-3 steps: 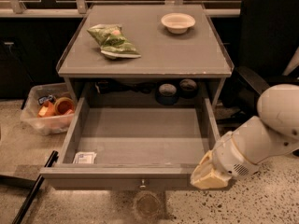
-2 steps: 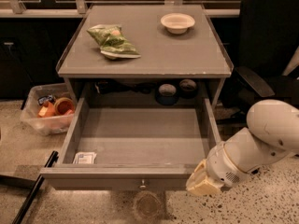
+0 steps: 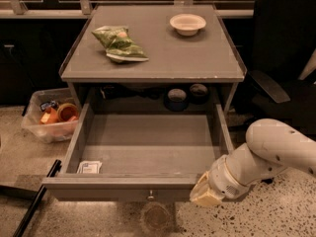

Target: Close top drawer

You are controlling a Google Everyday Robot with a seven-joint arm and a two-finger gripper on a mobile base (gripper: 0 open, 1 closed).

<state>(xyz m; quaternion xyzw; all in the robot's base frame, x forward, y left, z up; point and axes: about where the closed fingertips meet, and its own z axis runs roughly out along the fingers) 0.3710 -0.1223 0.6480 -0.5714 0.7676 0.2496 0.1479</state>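
The top drawer [image 3: 148,147] of the grey cabinet stands pulled fully out toward me. It is wide and shallow, with a small round metal knob [image 3: 151,196] at the centre of its front panel [image 3: 113,187]. Inside it lie a small white packet [image 3: 89,167] at the front left corner and some dark items at the back. My gripper [image 3: 206,195] is at the right end of the drawer's front panel, at panel height, on the end of my white arm [image 3: 269,154] that reaches in from the right. The lower drawers are hidden beneath the open one.
On the cabinet top [image 3: 197,58] lie a green snack bag [image 3: 117,42] and a pale bowl [image 3: 187,23]. A clear bin [image 3: 49,116] of items sits on the floor at left. A black chair [image 3: 281,58] stands at right. A black bar [image 3: 34,204] lies at lower left.
My arm and gripper have moved left and down, from beside the drawer's right side to the right end of its front panel. The drawer has not moved.
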